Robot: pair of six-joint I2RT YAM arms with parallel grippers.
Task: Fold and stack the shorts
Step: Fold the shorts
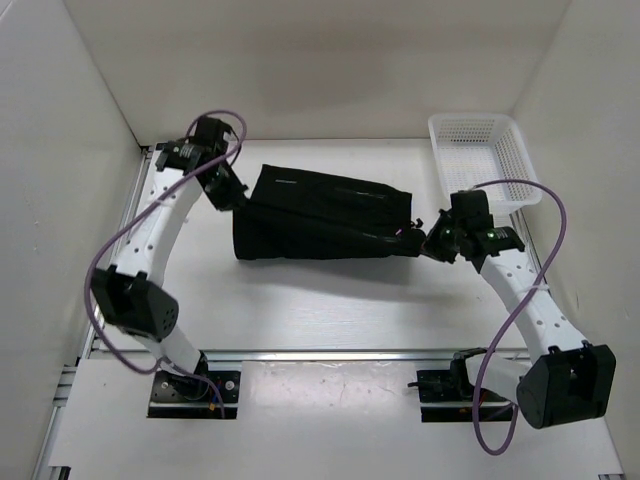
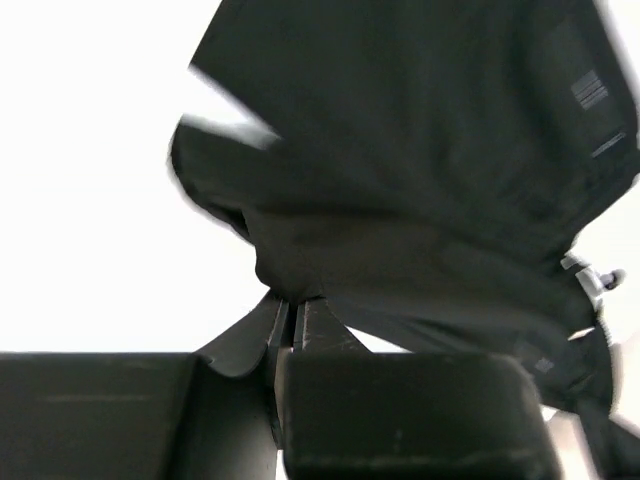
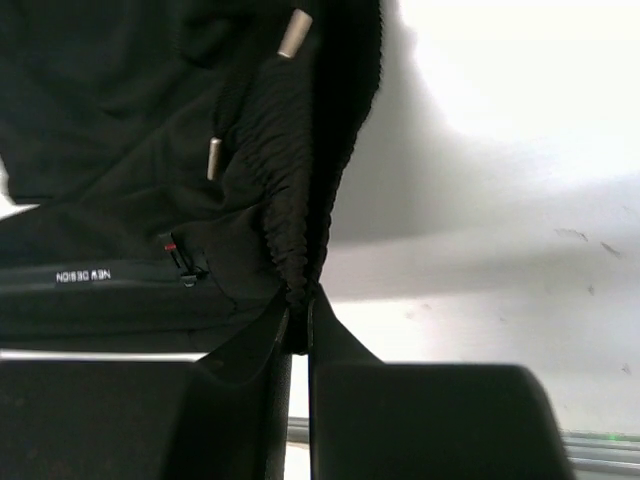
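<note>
- The shorts [image 1: 320, 215] lie across the middle of the white surface [image 1: 330, 300], spread lengthwise between the two hands.
- In the top view the black fabric is widest at its left end and narrows towards the right end.
- The left hand [image 1: 232, 195] is partway along the left edge of the shorts. The left wrist view shows its fingers [image 2: 250, 335] drawn almost together, with a bunched fold of fabric pinched at their tips.
- Around that pinch the fabric is gathered into a rounded lump; the rest fans out away from the hand. This view is blurred, so fine detail of the cloth cannot be read.
- The right hand [image 1: 425, 240] is at the narrow right end of the shorts. The right wrist view shows its fingers clamped narrowly on the ribbed waistband [image 3: 300, 180], which rises upright from the fingertips.
- Two metal drawstring tips [image 3: 293, 33] hang beside the waistband.
- A small white label [image 3: 83, 275] and a tiny reddish mark [image 3: 171, 246] sit on the fabric to the left of the grip.
- Whether the middle of the shorts rests fully on the surface or is partly lifted cannot be told.
- A white mesh basket [image 1: 480, 155] stands at the far right corner of the surface, apart from the shorts and just beyond the right hand.
- White walls enclose the surface on the left, far and right sides.
</note>
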